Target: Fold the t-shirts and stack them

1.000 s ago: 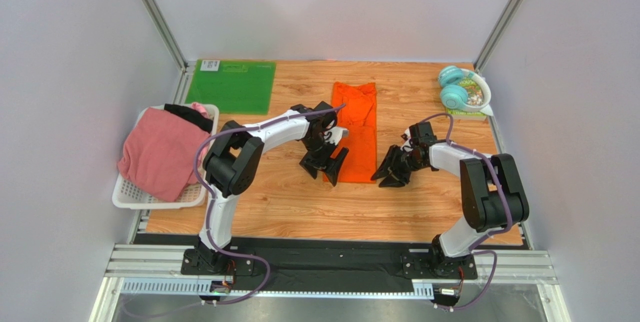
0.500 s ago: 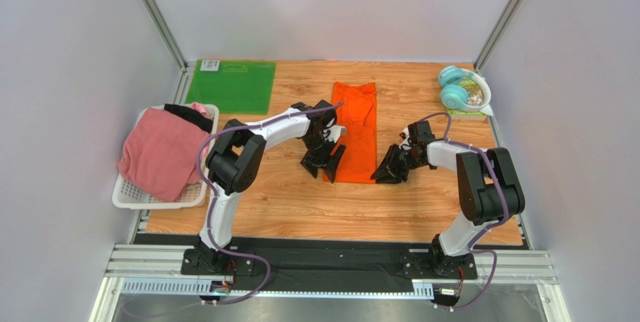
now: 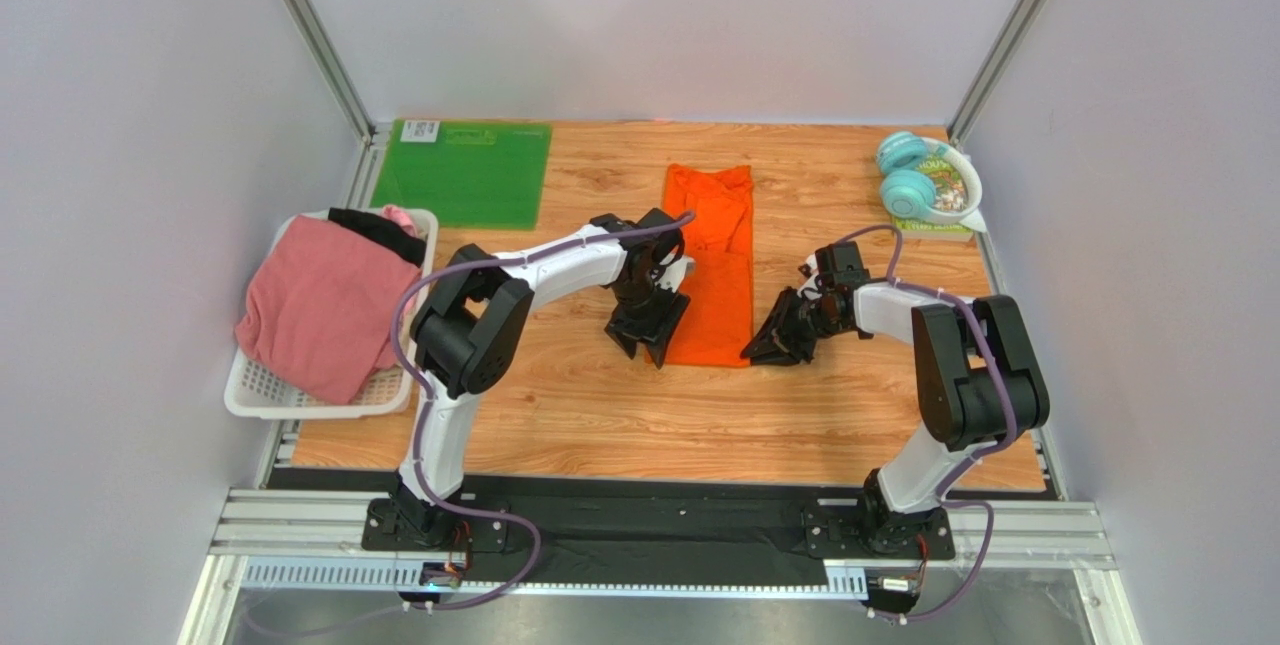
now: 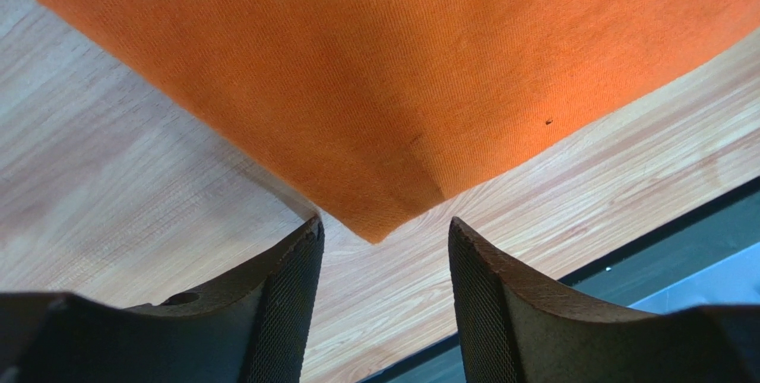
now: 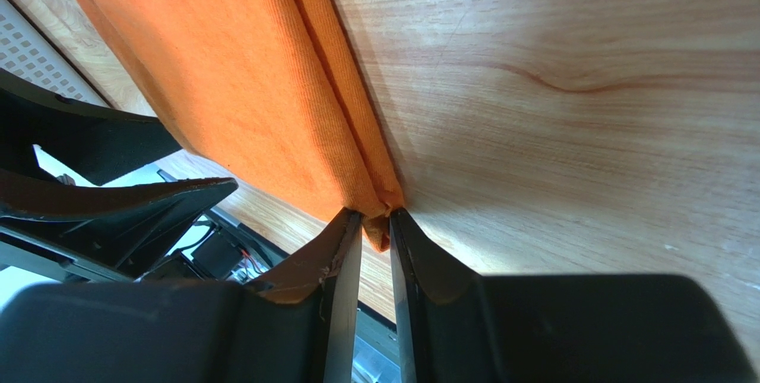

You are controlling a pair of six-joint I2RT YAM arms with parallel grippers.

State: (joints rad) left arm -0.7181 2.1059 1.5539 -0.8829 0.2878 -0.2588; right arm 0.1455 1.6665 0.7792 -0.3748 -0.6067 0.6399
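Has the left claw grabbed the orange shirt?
No: the left gripper is open, its fingers flanking the orange t-shirt corner without gripping.

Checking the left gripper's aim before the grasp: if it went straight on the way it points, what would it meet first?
Probably the corner of the orange t-shirt, flat on the table just ahead of the left gripper; its height above the cloth is unclear.

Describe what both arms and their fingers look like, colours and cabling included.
Both the left arm and the right arm have white links between bulky black joint housings. A greyish-purple cable loops loosely along each. The fingers are black and curved, tapering towards the tips, with a fine cross-hatched grip texture on their inner faces.
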